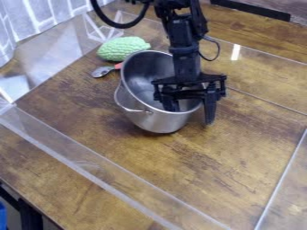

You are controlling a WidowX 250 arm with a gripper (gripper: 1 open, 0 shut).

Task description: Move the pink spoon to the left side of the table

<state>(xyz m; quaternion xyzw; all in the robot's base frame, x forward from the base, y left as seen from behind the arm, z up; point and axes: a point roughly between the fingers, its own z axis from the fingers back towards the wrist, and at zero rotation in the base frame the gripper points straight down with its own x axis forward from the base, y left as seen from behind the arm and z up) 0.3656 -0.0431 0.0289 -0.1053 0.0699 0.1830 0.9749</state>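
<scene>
The pink spoon (106, 70) lies on the table (180, 171) at the back left, between the green knitted lump and the steel pot. Its grey bowl shows, and only a short piece of its pink handle. My gripper (189, 102) hangs on the black arm over the pot's right rim, well to the right of the spoon. It looks open, with one finger (213, 107) outside the rim and the other over the pot's inside. I see only the pot's right rim and wall between the fingers.
A steel pot (146, 99) stands tilted mid-table. A green knitted lump (124, 48) sits behind it. Clear plastic strips (84, 153) cross the front of the table. A tiled wall (24, 27) borders the left side.
</scene>
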